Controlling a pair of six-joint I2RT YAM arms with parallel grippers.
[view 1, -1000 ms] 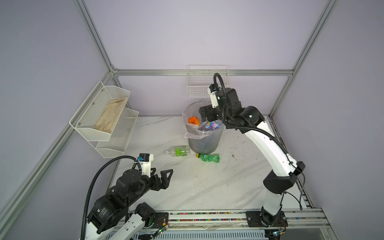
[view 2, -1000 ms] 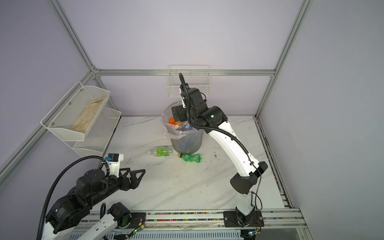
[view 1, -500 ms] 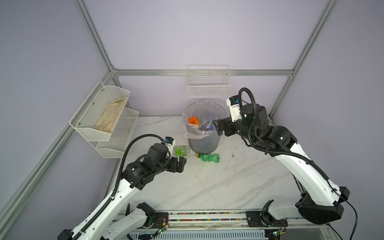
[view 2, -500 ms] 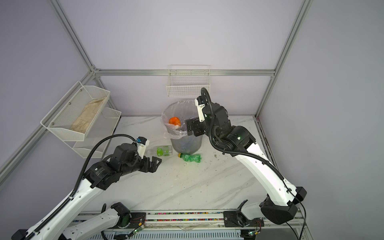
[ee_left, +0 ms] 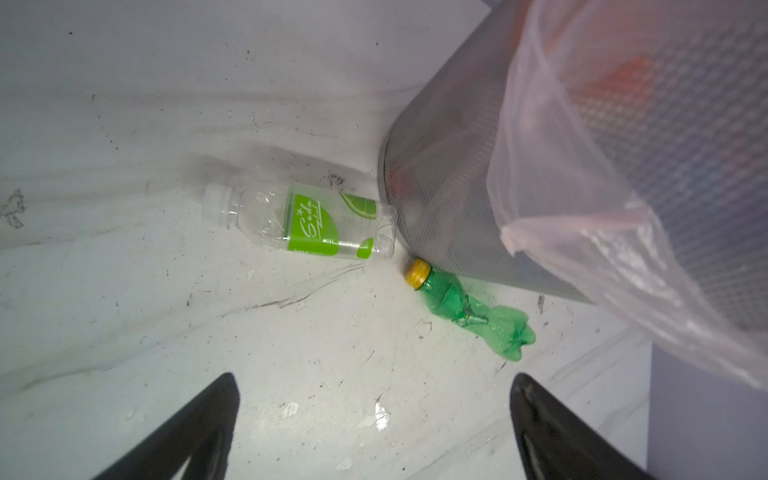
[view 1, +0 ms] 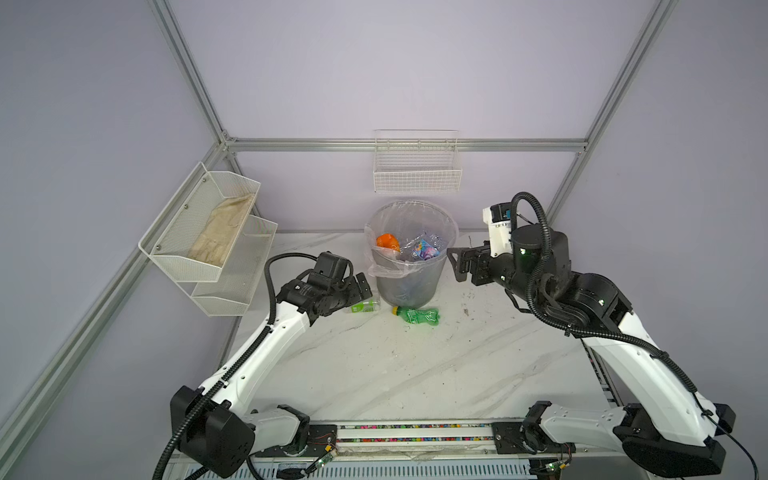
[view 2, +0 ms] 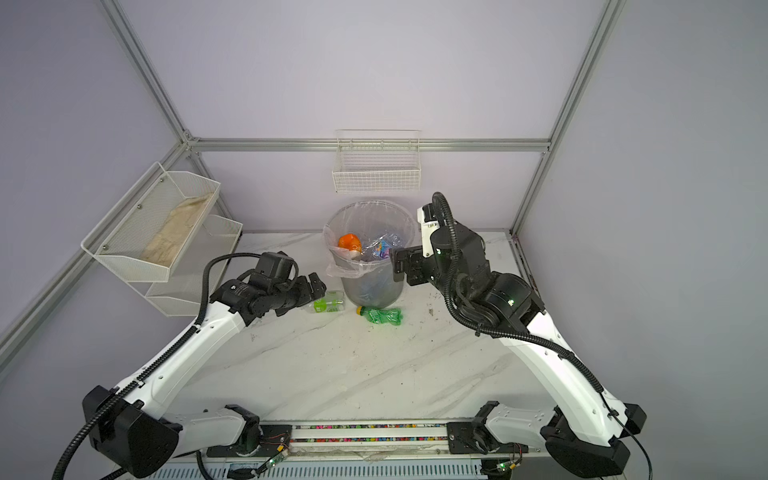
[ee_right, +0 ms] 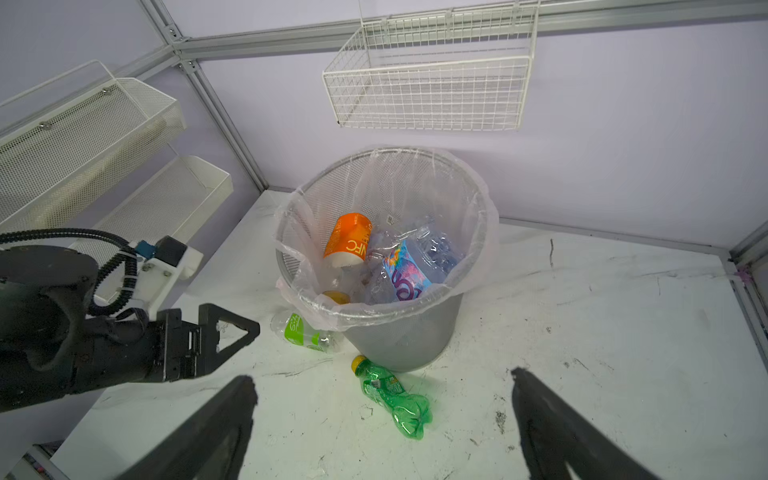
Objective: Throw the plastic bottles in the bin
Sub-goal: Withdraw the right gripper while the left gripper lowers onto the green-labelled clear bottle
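The left arm point(view 1: 257, 353) and right arm point(view 1: 640, 374) wear white shells, black joints, ribbed black cables point(view 1: 543, 224) and black triangular jaws

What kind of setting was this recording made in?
Probably a lab robot cell, not a home: plain walls in an aluminium frame, two arms mounted on a rail at the table edge, and a bin as prop.

place: robot lab test cell | evidence: aluminium profile frame point(view 1: 399, 144), plain lilac wall panels point(view 1: 374, 75), marble-patterned tabletop point(view 1: 374, 374) (scuffed, stained) | fittings: two robot arms point(view 1: 266, 345) on a base rail point(view 1: 415, 427)
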